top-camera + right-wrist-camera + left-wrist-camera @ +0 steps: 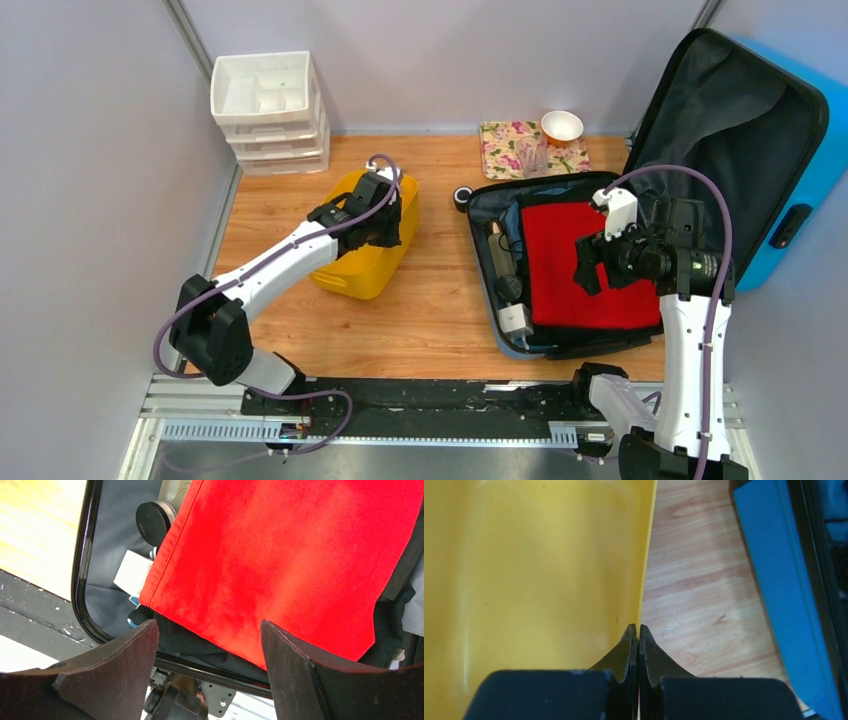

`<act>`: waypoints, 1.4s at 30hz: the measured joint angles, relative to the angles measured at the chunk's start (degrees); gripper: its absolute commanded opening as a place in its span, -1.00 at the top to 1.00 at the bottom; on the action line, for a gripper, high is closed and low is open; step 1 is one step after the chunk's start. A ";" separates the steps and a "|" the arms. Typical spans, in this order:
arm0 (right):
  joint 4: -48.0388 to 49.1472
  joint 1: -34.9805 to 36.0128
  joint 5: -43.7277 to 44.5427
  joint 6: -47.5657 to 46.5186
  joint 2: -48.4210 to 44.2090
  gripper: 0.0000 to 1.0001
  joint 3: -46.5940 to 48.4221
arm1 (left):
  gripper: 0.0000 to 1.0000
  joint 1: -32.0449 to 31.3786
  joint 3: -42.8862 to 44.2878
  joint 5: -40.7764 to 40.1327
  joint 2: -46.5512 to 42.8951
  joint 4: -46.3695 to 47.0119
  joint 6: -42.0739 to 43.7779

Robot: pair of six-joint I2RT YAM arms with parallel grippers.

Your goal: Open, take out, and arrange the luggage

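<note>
Hovering over red cloth (300,555) in open luggage (805,160), right gripper (207,625) spread wide, empty; left gripper (639,628) pinched closed at yellow tub's (524,580) right rim.

The wooden table (440,300) carries open luggage (730,110), yellow tub (365,265), white drawers (268,110), floral tray (505,145)

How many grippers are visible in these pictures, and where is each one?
2. The left gripper is shut, its tips at the rim of the yellow tub. The right gripper hangs open above the red cloth inside the open luggage. None seems hidden.
</note>
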 measured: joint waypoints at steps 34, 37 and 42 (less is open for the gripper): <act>-0.83 -6.86 -2.73 1.70 10.32 -0.58 2.97 | -0.67 -8.61 6.36 24.81 6.38 22.51 -11.67; -0.96 -12.28 -3.63 -0.22 14.69 -0.57 7.67 | -0.53 -12.44 8.15 29.07 9.92 25.55 -11.58; -0.59 -18.45 -2.36 -3.21 21.27 -0.56 12.44 | -0.56 -17.84 10.58 30.27 18.49 30.86 -14.38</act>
